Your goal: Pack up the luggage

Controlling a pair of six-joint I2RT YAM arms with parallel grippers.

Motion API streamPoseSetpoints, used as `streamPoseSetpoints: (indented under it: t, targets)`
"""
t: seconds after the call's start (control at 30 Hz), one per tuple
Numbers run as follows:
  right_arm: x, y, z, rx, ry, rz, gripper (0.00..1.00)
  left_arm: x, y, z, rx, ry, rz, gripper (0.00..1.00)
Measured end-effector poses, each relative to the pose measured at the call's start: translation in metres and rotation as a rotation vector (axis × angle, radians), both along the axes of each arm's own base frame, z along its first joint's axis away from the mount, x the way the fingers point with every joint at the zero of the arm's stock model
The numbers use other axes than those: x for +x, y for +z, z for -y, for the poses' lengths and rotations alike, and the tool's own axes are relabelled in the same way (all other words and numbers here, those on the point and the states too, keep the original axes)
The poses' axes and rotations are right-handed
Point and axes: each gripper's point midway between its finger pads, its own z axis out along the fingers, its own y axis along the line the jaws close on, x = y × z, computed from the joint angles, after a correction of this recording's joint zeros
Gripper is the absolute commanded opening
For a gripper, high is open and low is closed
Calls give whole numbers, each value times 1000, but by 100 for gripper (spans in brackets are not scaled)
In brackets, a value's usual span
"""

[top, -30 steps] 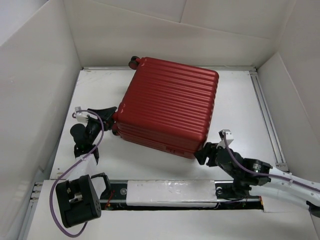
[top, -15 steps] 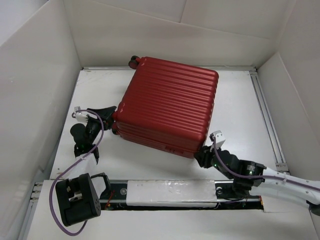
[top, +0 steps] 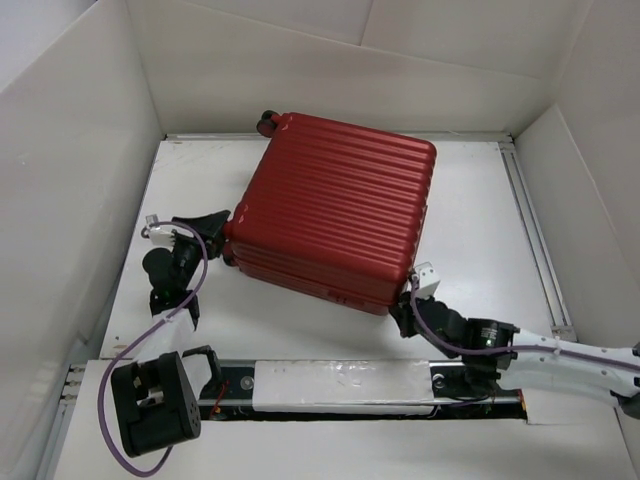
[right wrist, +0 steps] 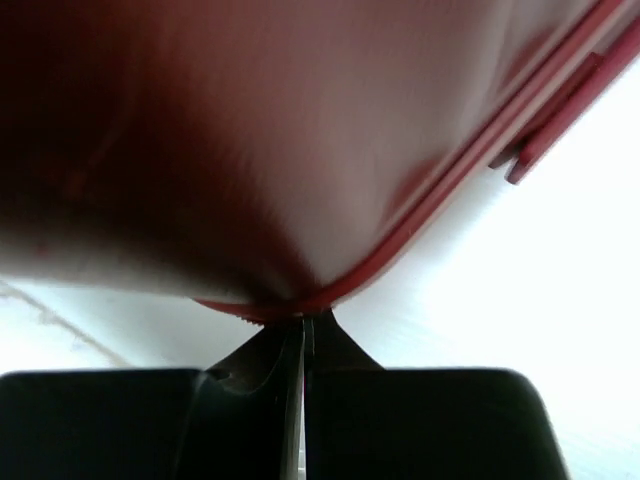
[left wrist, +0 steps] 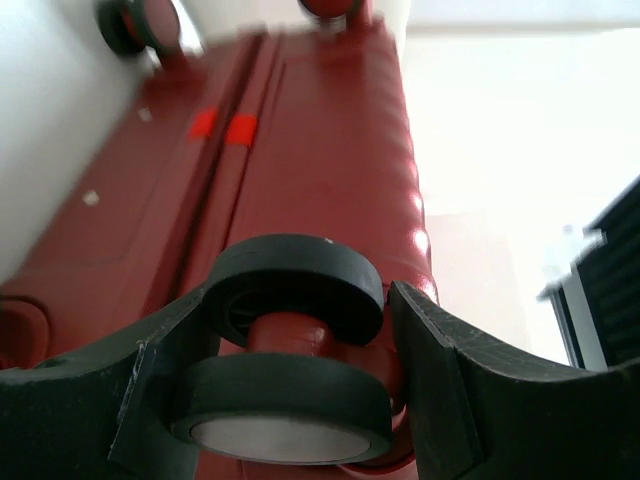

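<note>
Luggage [top: 335,215] on white walled table [top: 480,200]

Table [top: 470,220]: white, flat, matte.
Walls [top: 70,150]: white panels standing at the table's left, back and right edges.
Side rail [top: 530,225]: grey metal strip along the right edge.
Near rail [top: 340,385]: dark, a white tape strip over its middle.
</note>
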Motion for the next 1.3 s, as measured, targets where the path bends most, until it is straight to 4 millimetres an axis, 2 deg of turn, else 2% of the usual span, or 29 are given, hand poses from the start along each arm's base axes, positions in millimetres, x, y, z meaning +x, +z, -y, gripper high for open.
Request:
streamPoseSetpoints:
  t: [0.07, 0.13, 0.23, 0.33, 0.4, 0.5, 0.63, 0.7, 0.73, 0.77, 0.83, 0.9, 0.97, 1.03, 1.13, 1.17, 1.3]
  targets:
    - [-7, 3, -11, -13, 23, -33, 0, 2, 0, -6, 4, 41, 3, 0]
    - [-25, 6, -30, -10, 93, -76, 0, 7, 1, -18, 6, 111, 7, 0]
    - [-53, 15, -65, -46, 194, -134, 0, 12, 2, -50, -28, 284, 1, 0]
    - [-55, 22, -78, -108, 226, -128, 0, 10, 3, -68, -50, 385, 9, 0]
    - [-43, 25, -69, -115, 217, -140, 0, 4, 4, -68, -55, 395, 21, 0]
    - [-8, 29, -33, -93, 131, -187, 0, -7, 4, -51, -49, 322, 45, 0]
    - [38, 29, 16, -60, -62, -233, 0, -20, 3, -12, -41, 162, 65, 0]
    - [51, 26, 29, -62, -129, -221, 0, -24, 5, 8, -47, 113, 73, 0]
    - [52, 23, 29, -53, -148, -208, 0, -23, 6, 13, -54, 122, 79, 0]
    - [49, 18, 25, -52, -153, -188, 0, -22, 8, 15, -62, 138, 82, 0]
    - [34, 13, 1, -15, -120, -109, 0, -19, 10, 18, -88, 191, 84, 0]
    - [7, 21, -38, 5, -14, -34, 0, -19, 12, 28, -100, 219, 90, 0]
    - [-1, 30, -61, -67, 13, 5, 0, -22, 13, 40, -104, 198, 92, 0]
    - [1, 38, -79, -118, 22, 5, 0, -31, 10, 60, -101, 120, 92, 0]
    - [25, 54, -110, -151, 40, -55, 0, -47, 9, 88, -94, -14, 93, 0]
    - [31, 56, -113, -158, 57, -81, 0, -49, 8, 93, -89, -36, 92, 0]
    - [28, 59, -119, -168, 135, -118, 0, -51, 7, 94, -91, -49, 86, 0]
